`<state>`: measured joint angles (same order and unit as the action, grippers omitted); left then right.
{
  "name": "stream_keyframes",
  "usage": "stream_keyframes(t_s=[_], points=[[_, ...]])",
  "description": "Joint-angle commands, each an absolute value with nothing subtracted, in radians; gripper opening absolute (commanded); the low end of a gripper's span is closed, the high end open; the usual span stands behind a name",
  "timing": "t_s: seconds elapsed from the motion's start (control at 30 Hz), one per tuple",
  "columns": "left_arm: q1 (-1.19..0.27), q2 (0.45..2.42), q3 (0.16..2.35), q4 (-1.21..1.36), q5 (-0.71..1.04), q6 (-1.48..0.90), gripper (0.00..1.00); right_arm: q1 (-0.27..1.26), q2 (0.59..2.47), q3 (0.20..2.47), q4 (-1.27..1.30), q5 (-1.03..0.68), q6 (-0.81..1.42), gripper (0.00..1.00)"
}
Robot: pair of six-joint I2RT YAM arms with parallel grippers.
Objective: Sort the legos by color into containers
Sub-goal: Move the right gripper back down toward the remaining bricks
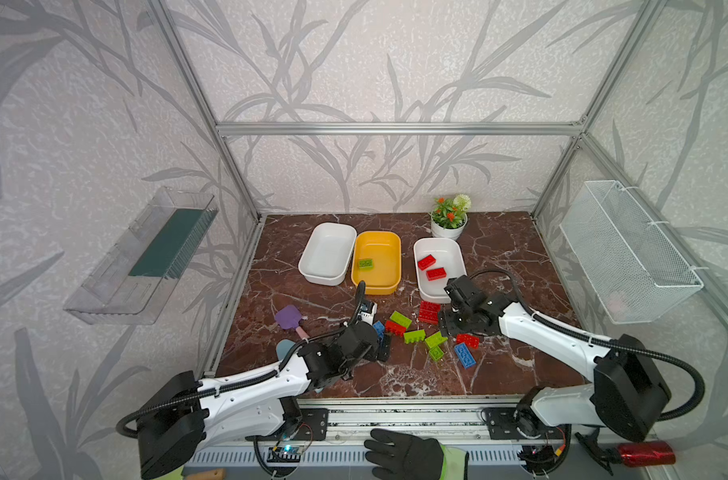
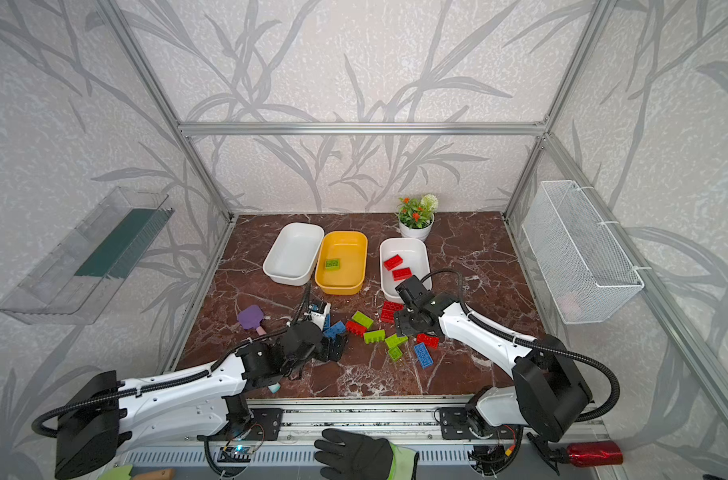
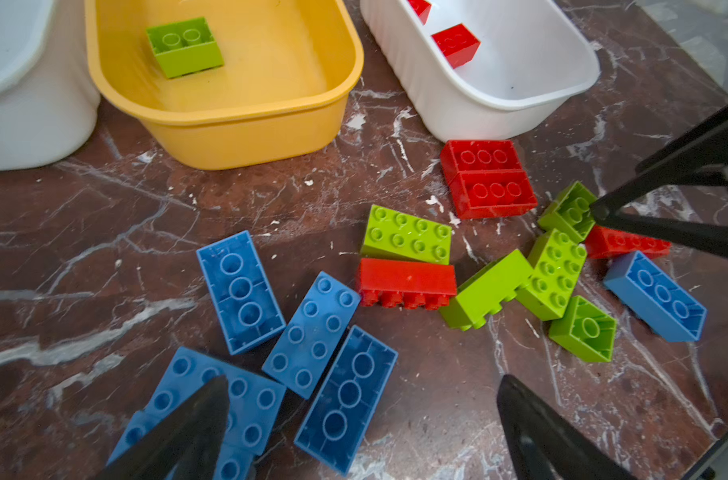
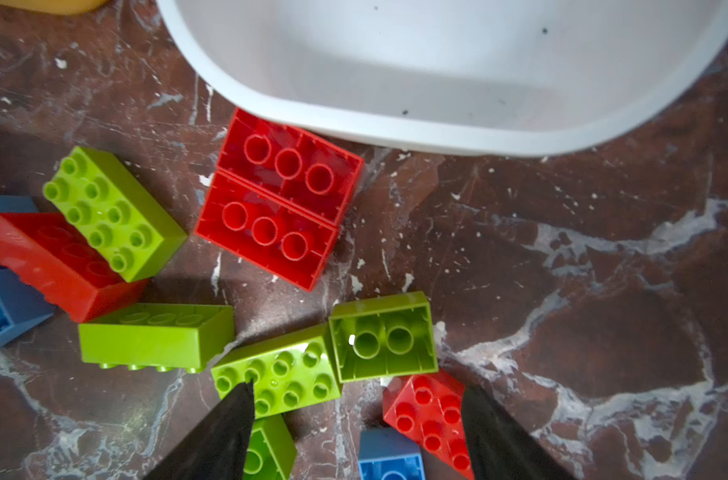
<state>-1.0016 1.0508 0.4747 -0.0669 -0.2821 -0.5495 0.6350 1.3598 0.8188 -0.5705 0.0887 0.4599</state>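
Most legos (image 1: pixel 414 336) lie in a mixed heap on the desk (image 1: pixel 499 257), near the front, where both arms can reach. One green brick (image 1: pixel 365 263) sits in the yellow tub (image 1: pixel 385 245) and two red bricks (image 1: pixel 426 262) in one white tub (image 1: pixel 451 253), so the other white tub (image 1: pixel 329 253), which has nothing in it, is likely for blue. The left pincer (image 3: pixel 362 382) is spread wide over the blue bricks (image 3: pixel 312 332) and the right pincer (image 4: pixel 356 388) gapes over green and red ones; both hold nothing, ready to grab.
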Motion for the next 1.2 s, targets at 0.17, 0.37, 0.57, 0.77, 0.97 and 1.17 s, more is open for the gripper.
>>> stream_keyframes(t_s=[0.17,0.37,0.57,0.77,0.97,1.17], points=[[-1.013,1.002,0.474,-0.052,-0.287,-0.571,0.99,0.610,1.403,0.806,-0.524,0.158,0.446,0.79],[-1.013,0.950,0.453,-0.073,-0.316,-0.576,0.99,0.551,1.466,0.840,-0.517,0.078,0.428,0.78],[-1.013,0.945,0.451,-0.075,-0.326,-0.577,0.99,0.547,1.517,0.860,-0.509,0.043,0.434,0.76],[-1.014,0.973,0.455,-0.066,-0.323,-0.581,0.99,0.549,1.542,0.859,-0.502,0.011,0.442,0.74],[-1.014,0.984,0.457,-0.061,-0.319,-0.583,0.99,0.549,1.558,0.857,-0.501,0.005,0.439,0.64],[-1.013,0.975,0.453,-0.066,-0.327,-0.587,0.99,0.549,1.579,0.874,-0.501,-0.002,0.439,0.39]])
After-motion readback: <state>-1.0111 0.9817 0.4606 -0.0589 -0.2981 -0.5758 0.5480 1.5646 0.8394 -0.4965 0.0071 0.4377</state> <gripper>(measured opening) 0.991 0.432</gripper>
